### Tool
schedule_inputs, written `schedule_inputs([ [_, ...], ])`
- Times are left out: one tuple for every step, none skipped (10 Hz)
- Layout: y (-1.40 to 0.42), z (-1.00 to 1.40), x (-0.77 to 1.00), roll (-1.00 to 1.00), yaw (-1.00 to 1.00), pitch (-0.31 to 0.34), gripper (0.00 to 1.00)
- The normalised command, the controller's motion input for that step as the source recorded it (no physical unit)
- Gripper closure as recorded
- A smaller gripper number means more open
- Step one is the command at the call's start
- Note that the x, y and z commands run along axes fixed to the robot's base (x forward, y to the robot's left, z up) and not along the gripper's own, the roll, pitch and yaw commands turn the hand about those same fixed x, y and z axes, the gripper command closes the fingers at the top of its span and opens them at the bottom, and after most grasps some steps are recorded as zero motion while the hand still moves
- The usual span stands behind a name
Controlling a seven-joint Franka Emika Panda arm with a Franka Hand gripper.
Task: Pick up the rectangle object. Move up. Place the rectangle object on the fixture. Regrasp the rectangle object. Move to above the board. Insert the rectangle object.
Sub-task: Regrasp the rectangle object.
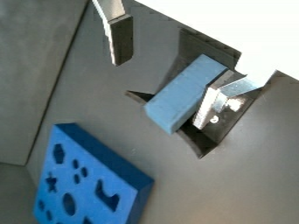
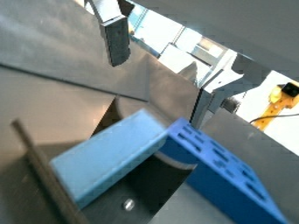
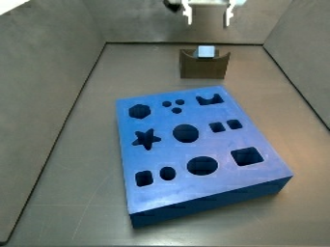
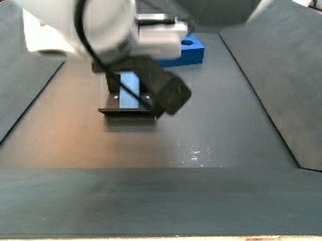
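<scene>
While the light blue-grey rectangular block (image 3: pixel 204 52) rests in the brown fixture (image 3: pixel 203 66) at upper centre, the gripper (image 3: pixel 206 12) hovers above, fingers spread and empty; regrasp and insertion into the bright-blue holed board (image 3: pixel 194 150) remain.

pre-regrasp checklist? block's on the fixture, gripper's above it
1. Rectangle object seated in the fixture: ok, it leans tilted in the holder.
2. Gripper empty: ok, nothing between the fingers in both wrist views.
3. Jaws open wider than the block: ok in a wrist view.
4. Gripper centred over the block: cannot tell; in a side view it hangs roughly above the fixture.
5. Board apart from the fixture: ok.
6. Target hole for the block: cannot tell.
</scene>
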Motion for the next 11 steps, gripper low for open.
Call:
schedule_inputs([
  [0.0, 0.53, -0.04, 0.09, 0.01, 0.126, 0.0],
  [0.0, 0.3, -0.03, 0.09, -0.01, 0.132, 0.0],
  [0.0, 0.19, -0.03, 0.09, -0.02, 0.127, 0.0],
  [-1.0, 0.63, -0.08, 1.0, 0.01, 0.061, 0.0],
  [-1.0, 0.64, -0.08, 1.0, 0.01, 0.059, 0.0],
  [-1.0, 0.61, -0.1, 1.0, 0.01, 0.05, 0.0],
  [-0.99, 0.55, -0.13, 1.0, 0.01, 0.044, 0.0],
  [-0.75, 0.22, -0.11, 1.0, 0.01, 0.035, 0.0],
  [-0.6, 0.06, -0.07, 1.0, 0.01, 0.032, 0.0],
  [-0.43, 0.02, -0.05, 1.0, 0.01, 0.031, 0.0],
  [-0.17, 0.03, -0.04, 1.0, 0.01, 0.028, 0.0],
])
